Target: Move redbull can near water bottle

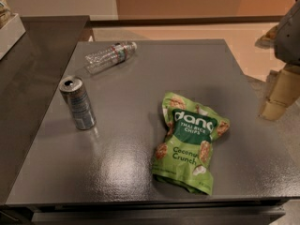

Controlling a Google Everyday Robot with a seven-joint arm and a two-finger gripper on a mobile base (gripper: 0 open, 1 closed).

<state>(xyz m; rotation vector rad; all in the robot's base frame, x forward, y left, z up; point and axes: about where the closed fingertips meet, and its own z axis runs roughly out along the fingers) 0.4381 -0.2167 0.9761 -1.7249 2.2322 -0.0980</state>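
Left: the redbull can (77,103) stands upright near the left edge of the table (187,74), tall and slim, so we judge an off-centre grab could tip it. The water bottle (111,56) lies on its side behind it, apart, and may roll if nudged. The chips bag (190,142) could get dragged by the gripper (276,100), which is beyond the right edge; it is open.

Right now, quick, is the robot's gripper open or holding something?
Gripper: off the right edge of the grey table, far from the slim silver-and-blue aluminium can; open and holding nothing.
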